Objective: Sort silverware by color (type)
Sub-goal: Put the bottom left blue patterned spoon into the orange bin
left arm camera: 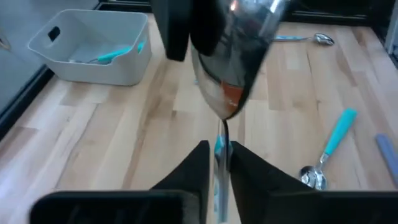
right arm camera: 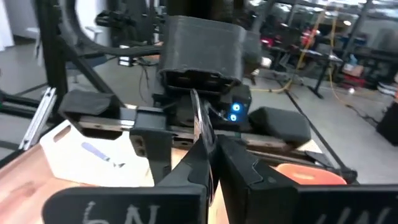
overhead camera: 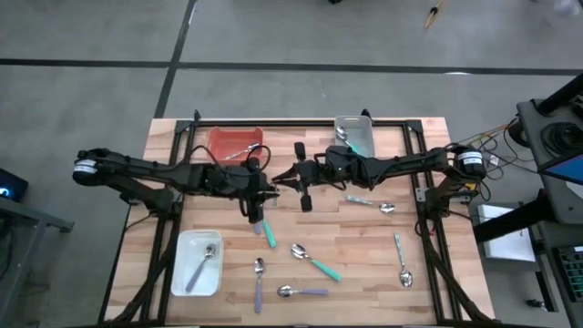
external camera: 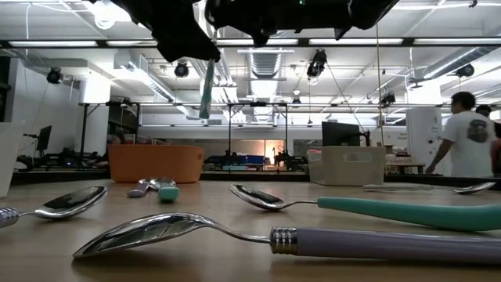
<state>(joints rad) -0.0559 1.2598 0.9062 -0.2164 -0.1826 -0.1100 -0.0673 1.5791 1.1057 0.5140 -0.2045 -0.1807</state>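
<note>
A teal-handled spoon (left arm camera: pixel 236 62) is held in the air over the table's middle, between my two grippers. My left gripper (overhead camera: pixel 270 185) reaches in from the table's left, tipped downward, and is shut on the teal handle. Facing it, my right gripper (overhead camera: pixel 290 179) comes level from the right and is shut on the shiny bowl. Other spoons lie flat on the wood: a teal one (overhead camera: pixel 314 261), two lavender ones (overhead camera: pixel 259 282) (overhead camera: pixel 302 292) and two pale ones (overhead camera: pixel 402 260) (overhead camera: pixel 373 202). One more teal handle (overhead camera: pixel 270 237) lies partly hidden under the left gripper. My left gripper pinches the teal handle (left arm camera: pixel 219 144) between its two fingers, just behind the spoon's neck. The bowl stands out past the fingertips. The handle's free end (external camera: pixel 206 90) hangs below the gripper, clear of the table. My right gripper has its two fingers closed on the spoon's bowl (right arm camera: pixel 200 124), which shows edge-on between them. The fingers come level from the table's right. The spoon is lifted clear.
An orange tray (overhead camera: pixel 221 137) at the far left holds a spoon. A grey bin (overhead camera: pixel 367 137) at the far middle holds teal spoons. A white tray (overhead camera: pixel 185 273) at the near left holds a lavender-handled spoon. A person (external camera: pixel 470 133) stands beyond the table.
</note>
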